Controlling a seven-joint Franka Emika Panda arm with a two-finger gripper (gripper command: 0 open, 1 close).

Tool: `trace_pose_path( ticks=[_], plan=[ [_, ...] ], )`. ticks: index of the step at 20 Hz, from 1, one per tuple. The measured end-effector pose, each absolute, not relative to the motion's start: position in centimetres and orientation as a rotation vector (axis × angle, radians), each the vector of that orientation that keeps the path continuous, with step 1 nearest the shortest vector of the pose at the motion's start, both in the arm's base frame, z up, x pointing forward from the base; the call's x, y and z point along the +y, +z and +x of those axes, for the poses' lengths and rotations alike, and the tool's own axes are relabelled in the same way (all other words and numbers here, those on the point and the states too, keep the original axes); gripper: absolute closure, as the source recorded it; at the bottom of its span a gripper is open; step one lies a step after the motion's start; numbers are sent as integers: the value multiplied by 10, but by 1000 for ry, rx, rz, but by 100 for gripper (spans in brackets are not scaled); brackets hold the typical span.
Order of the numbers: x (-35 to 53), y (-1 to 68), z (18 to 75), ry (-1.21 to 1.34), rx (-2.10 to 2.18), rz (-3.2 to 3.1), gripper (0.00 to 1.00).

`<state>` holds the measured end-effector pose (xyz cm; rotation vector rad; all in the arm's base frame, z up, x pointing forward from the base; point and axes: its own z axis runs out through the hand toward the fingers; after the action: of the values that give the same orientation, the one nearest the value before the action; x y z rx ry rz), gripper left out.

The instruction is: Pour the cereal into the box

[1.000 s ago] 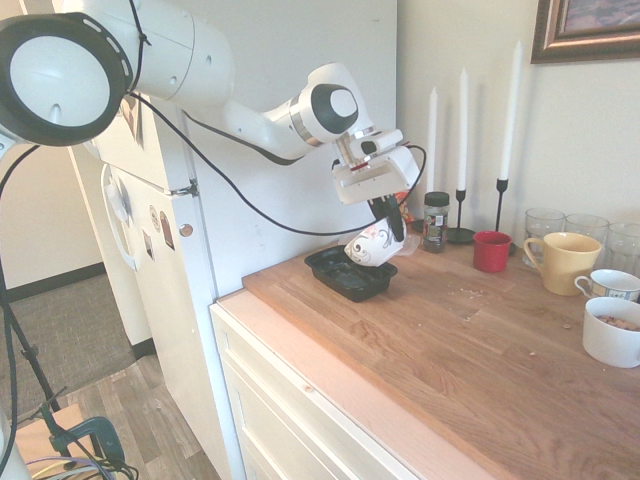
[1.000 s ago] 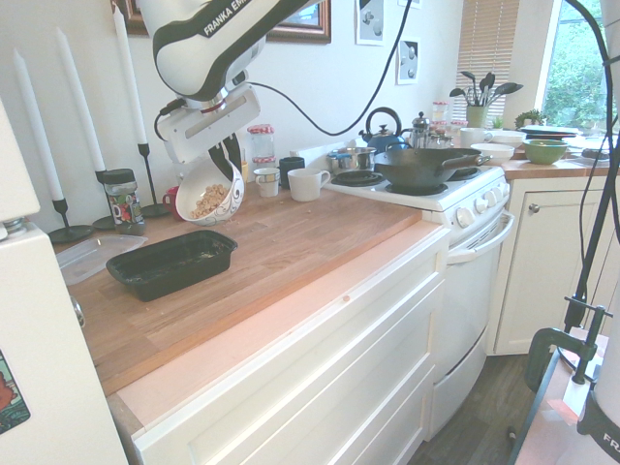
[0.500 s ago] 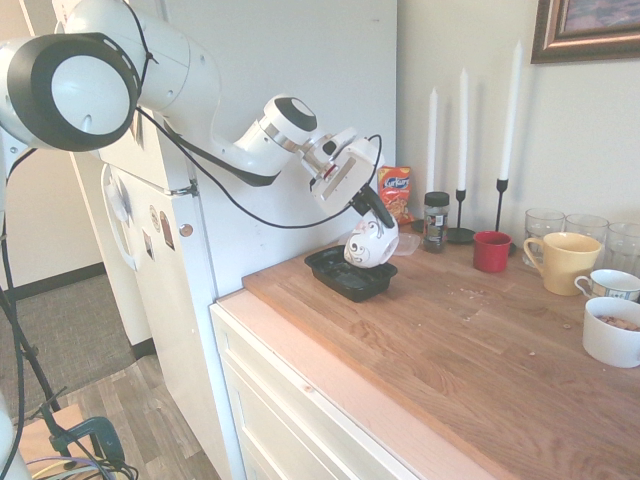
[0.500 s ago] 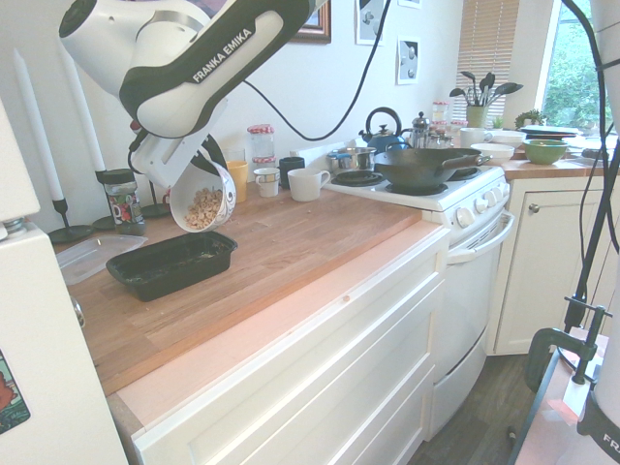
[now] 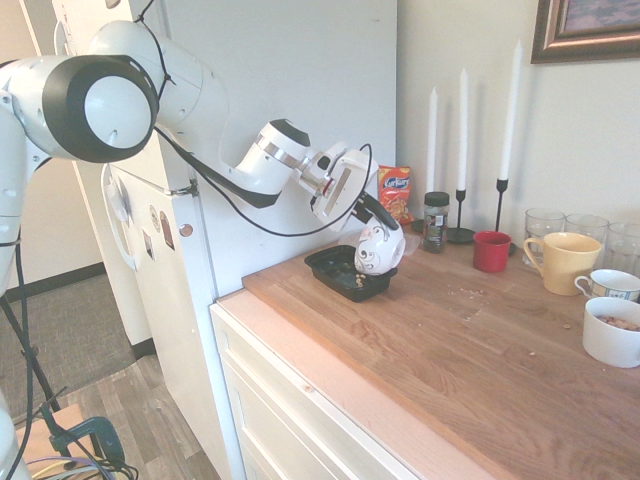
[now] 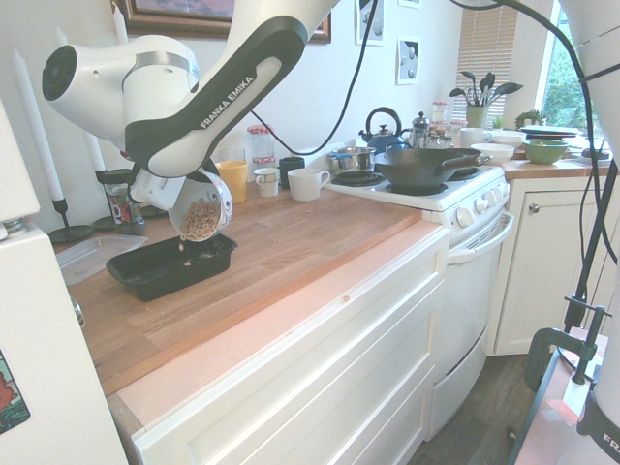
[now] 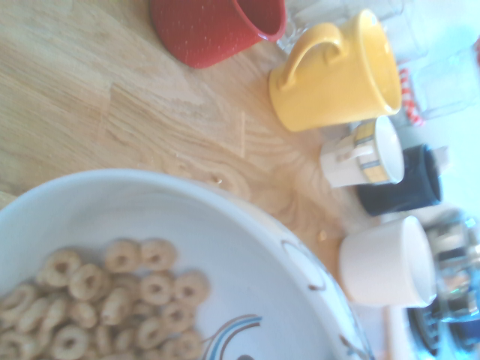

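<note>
My gripper (image 5: 371, 213) is shut on the rim of a white bowl (image 5: 380, 248) with a dark scroll pattern. The bowl is tipped steeply, its mouth facing down over the box (image 5: 343, 272), a shallow black tray at the counter's corner by the fridge. From the other side, the cereal (image 6: 201, 221) has slid to the bowl's (image 6: 201, 205) lower lip. A few pieces are dropping into the box (image 6: 170, 267). Tan cereal rings (image 7: 112, 300) lie inside the bowl (image 7: 247, 247) in the wrist view.
A snack bag (image 5: 396, 192), a jar (image 5: 435, 220) and tall candles (image 5: 462, 130) stand behind the box. A red cup (image 5: 491, 250), yellow mug (image 5: 562, 260) and more cups stand further along. A clear flat container (image 6: 92, 255) lies beside the box. The stove (image 6: 417, 184) is further along the counter.
The arm has swung lower and rolled the bowl from a slight tilt to a steep one over the box. The cereal slid to the lip and started falling.
</note>
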<state>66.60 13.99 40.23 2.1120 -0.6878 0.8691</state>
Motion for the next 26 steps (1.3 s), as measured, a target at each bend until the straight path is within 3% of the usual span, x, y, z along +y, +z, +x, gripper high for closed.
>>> trace_pose_path(
  ticks=[26],
  plan=[
    [191, 364, 643, 1071, -458, 1784, 100]
  ],
)
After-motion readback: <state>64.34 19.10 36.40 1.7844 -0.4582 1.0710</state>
